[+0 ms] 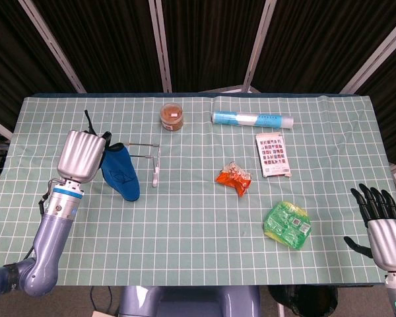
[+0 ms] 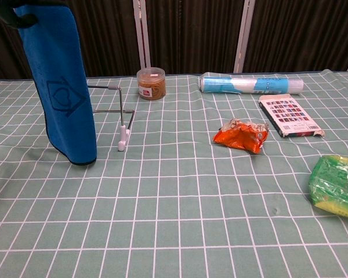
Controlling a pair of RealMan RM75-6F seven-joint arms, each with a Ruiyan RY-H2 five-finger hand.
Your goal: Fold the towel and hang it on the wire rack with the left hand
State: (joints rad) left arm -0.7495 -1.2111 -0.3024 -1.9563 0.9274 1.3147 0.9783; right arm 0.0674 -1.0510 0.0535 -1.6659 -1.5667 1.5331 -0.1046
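At the near right corner of the worktop (image 1: 198,264), with its green checked cloth, the right hand (image 1: 383,221) waits above the cloth, fingers spread apart and holding nothing. A little further in along the right side lies a green packet (image 1: 287,224), and beyond it, toward the middle, a crumpled orange snack bag (image 1: 234,178). Over at the left side the left hand (image 1: 82,155) is raised above the surface, its fingers closed on the top of the blue towel (image 2: 61,81), which hangs straight down from the grip in a long folded strip; in the chest view its lower end looks to be at or just above the cloth, and I cannot tell whether it touches. The towel hangs just beside and in front of the wire rack (image 1: 145,157), whose thin rods show to the towel's right, and the pictures do not show it draped over the rods. On the right side, a flat printed card box (image 1: 273,155) lies past the orange bag. Near the far edge stand a small round jar (image 1: 173,116) with a clear lid, left of centre, and a long pale blue tube (image 1: 253,119) lying on its side to the jar's right
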